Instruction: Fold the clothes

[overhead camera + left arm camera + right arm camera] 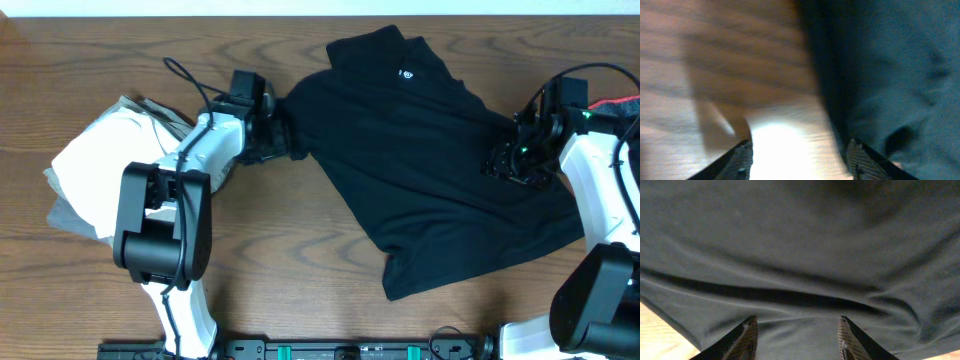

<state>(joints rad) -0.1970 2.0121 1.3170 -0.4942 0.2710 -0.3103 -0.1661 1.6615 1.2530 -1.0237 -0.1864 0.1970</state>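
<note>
A black short-sleeved T-shirt (440, 150) with a small white logo (407, 73) lies spread and rumpled across the middle and right of the table. My left gripper (283, 135) is at the shirt's left sleeve edge. In the left wrist view it (801, 145) stands open over bare wood, with the black fabric (890, 75) just beside its right finger (860, 157). My right gripper (507, 160) hovers over the shirt's right side. Seen from the right wrist it (797, 321) is open, with black cloth (800, 245) lying flat below and nothing pinched.
A folded white garment on a grey one (95, 170) lies at the left, beside the left arm. A red-edged dark item (615, 102) shows at the far right edge behind the right arm. Bare wooden tabletop (300, 240) runs along the front.
</note>
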